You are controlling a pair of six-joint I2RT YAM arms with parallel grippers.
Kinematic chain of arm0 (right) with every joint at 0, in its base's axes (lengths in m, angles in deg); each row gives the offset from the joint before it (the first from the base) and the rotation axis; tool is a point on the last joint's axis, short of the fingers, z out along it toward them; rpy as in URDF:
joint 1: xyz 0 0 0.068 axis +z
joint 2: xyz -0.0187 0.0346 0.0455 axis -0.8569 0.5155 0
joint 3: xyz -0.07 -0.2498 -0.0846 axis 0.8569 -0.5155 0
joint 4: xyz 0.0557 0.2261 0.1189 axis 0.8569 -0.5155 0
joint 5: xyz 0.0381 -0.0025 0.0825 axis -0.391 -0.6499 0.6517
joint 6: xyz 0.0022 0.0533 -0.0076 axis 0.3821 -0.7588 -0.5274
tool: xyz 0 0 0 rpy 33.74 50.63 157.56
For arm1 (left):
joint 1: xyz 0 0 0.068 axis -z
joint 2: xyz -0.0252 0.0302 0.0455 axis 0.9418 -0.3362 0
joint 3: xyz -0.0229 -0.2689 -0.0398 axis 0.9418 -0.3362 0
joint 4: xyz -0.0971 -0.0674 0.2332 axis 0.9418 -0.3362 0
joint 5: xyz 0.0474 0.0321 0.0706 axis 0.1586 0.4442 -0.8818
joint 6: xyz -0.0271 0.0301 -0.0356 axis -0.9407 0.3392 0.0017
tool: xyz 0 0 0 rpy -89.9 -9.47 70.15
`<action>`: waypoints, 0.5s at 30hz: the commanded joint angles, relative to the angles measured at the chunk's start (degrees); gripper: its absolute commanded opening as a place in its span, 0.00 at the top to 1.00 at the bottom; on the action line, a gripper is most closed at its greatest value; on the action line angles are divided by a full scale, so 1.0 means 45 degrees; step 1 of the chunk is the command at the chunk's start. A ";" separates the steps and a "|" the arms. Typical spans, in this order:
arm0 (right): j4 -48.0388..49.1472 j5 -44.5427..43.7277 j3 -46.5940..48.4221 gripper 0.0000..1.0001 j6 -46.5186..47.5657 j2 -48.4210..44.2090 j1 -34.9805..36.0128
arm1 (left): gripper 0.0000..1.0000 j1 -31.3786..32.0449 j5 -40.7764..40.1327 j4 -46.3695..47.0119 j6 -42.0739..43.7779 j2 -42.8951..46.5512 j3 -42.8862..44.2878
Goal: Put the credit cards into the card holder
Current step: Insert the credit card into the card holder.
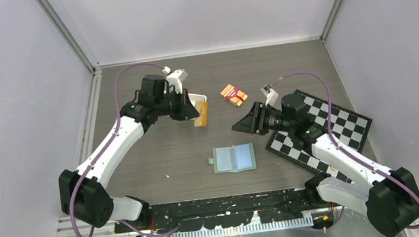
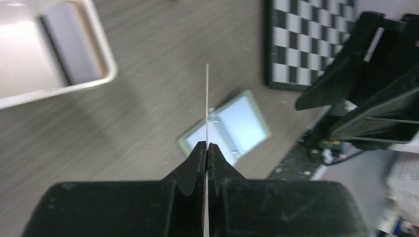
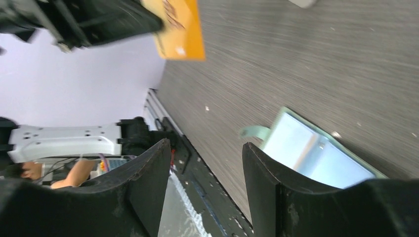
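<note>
The sage-green folding card holder [image 1: 233, 158] lay open on the grey wood-grain table [image 1: 157, 154] nearest, the right gripper [image 1: 237, 127] hung unclenched beyond it, and farther off the left gripper [image 2: 207, 146] pinched a thin orange credit card [image 3: 180, 29], a mere edge to its own camera, face-on from the right wrist

I can read no text, number or brand in any view. The orange card [image 3: 180, 29] carries a dark printed mark (blurred, and cut by the frame edge) that I cannot make out. The banded packet [image 1: 233, 95] shows stripes only, no legible lettering.
</note>
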 commanded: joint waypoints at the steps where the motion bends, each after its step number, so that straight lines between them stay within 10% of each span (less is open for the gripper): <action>1: 0.3331 0.1057 0.0192 0.40 -0.1488 -0.0495 -0.0052 | 1.00 0.0579 0.2796 0.3076 -0.3111 0.0839 -0.0966; 15: 0.6511 0.2176 -0.0309 0.49 -0.3414 0.0676 0.0071 | 1.00 0.2042 0.3039 0.6596 -0.6398 0.2317 -0.3454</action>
